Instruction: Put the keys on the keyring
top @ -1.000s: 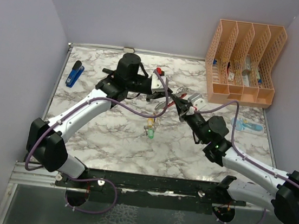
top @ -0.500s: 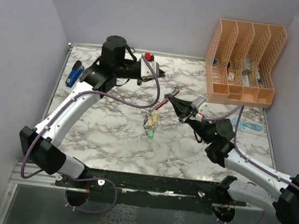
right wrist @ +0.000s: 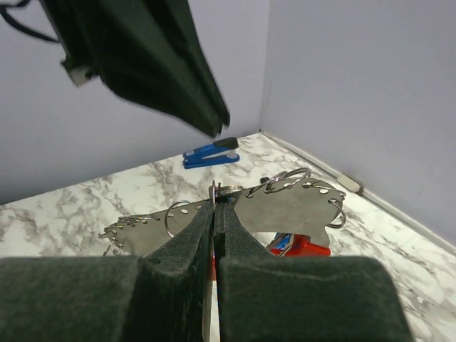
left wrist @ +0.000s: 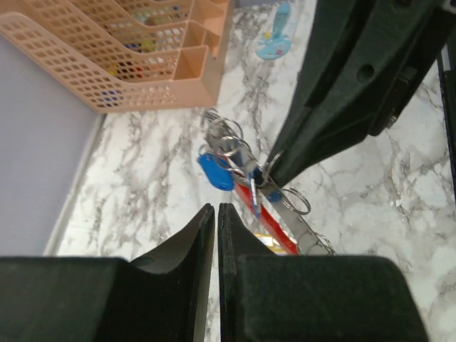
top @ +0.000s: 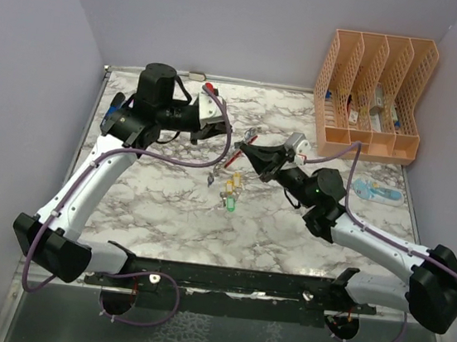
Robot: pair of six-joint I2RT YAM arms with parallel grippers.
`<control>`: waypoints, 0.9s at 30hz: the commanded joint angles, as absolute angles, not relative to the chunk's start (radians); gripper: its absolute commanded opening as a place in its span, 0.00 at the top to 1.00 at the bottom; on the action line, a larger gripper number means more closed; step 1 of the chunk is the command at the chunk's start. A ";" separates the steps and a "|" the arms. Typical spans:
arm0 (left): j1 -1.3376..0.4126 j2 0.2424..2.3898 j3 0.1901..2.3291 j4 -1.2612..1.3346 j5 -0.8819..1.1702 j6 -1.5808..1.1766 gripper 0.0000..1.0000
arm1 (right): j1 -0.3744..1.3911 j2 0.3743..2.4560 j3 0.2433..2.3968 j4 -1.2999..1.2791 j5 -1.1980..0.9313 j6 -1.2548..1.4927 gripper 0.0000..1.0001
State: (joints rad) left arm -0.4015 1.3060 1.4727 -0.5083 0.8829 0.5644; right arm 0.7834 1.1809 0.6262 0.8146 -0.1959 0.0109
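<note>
Above the table (top: 165, 213), right hand (right wrist: 216, 206) pinching keyring (right wrist: 285, 206), left hand (left wrist: 216, 214) near it, nearly pressed together, empty

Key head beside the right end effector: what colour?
The key head is blue; left wrist view shows it best.

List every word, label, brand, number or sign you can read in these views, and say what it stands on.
No text can be read.
Items in the orange plastic mesh desk organiser: any print is too small to read.
Light-blue flat packet: blurred, unreadable.
Blue stapler: no marking visible.
</note>
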 commanded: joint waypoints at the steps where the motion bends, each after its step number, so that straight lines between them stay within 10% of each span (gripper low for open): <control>1: -0.403 1.252 1.372 -0.481 0.911 0.577 0.91 | 0.777 1.228 0.722 0.833 -0.259 0.136 0.99; 27: -0.330 1.355 1.597 -0.750 1.086 0.807 0.94 | 0.765 1.280 0.821 0.666 -0.291 0.308 0.99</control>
